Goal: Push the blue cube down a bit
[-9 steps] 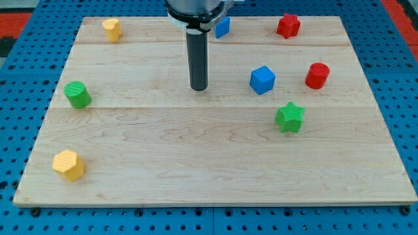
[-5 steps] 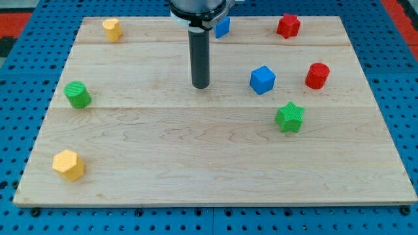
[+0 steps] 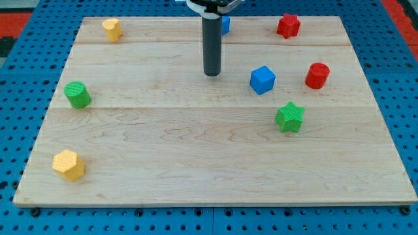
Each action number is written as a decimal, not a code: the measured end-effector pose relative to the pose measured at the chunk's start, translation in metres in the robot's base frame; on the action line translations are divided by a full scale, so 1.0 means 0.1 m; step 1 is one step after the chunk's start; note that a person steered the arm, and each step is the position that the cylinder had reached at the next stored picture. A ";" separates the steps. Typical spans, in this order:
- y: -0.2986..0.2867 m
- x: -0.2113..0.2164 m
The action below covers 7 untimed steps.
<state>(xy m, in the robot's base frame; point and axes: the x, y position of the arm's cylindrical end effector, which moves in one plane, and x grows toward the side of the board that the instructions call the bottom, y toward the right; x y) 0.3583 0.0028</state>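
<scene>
The blue cube (image 3: 262, 79) sits on the wooden board (image 3: 196, 150) right of centre, in the upper half. My tip (image 3: 211, 74) is on the board to the cube's left, about a cube and a half's width away and slightly higher in the view, not touching it. A second blue block (image 3: 225, 25) shows near the view's top, partly hidden behind the rod, so its shape is unclear.
A red cylinder (image 3: 317, 76) stands right of the blue cube and a green star (image 3: 289, 117) below-right of it. A red star (image 3: 288, 25) is top right, a yellow block (image 3: 112, 29) top left, a green cylinder (image 3: 78, 94) left, a yellow hexagonal block (image 3: 68, 164) bottom left.
My tip has moved up and to the right, closer to the blue cube. No block has moved.
</scene>
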 end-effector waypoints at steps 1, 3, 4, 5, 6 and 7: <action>0.21 -0.07; 0.96 -0.05; 1.08 0.12; 1.31 0.18; 1.31 0.32; 0.32 0.67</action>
